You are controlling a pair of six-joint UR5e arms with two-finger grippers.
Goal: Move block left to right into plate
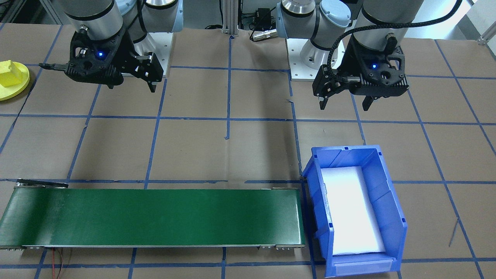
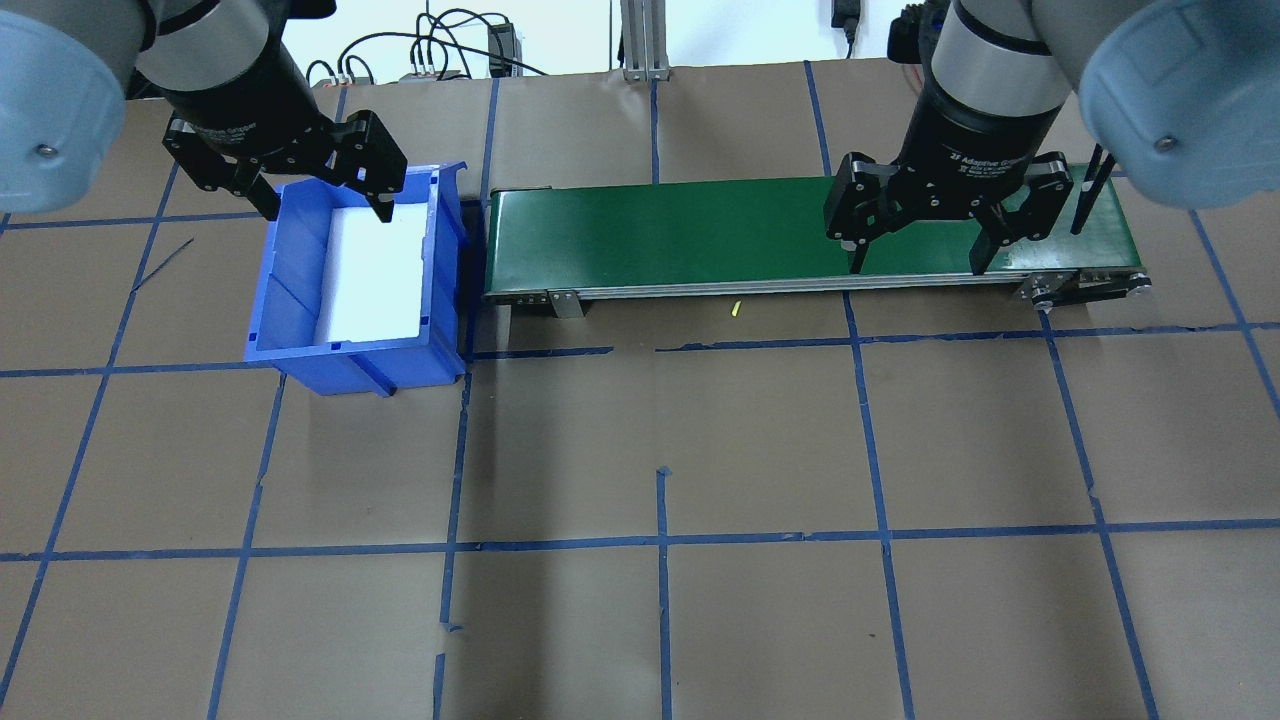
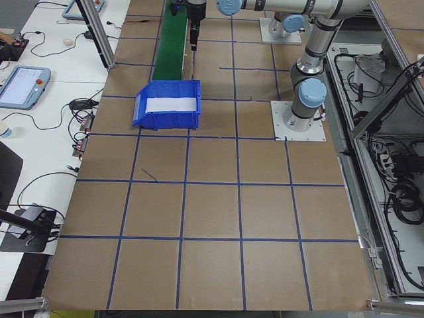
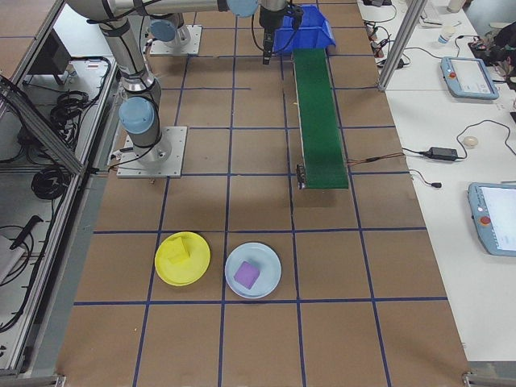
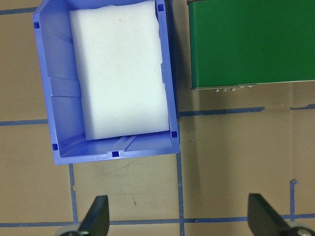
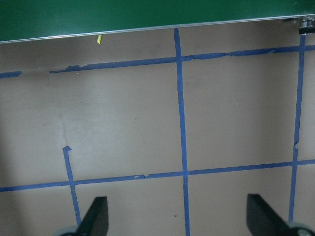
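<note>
Where legible, "2F Adaptive Gripper" on right end effector

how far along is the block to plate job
It looks finished: a yellow block lies in the yellow plate. Nothing is in hand; the left gripper and right gripper have open, empty jaws. The blue bin holds only white foam, and the green conveyor is bare.

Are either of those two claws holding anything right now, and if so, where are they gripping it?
No. The left gripper and the right gripper both hang open and empty; the yellow block lies in the yellow plate.
</note>
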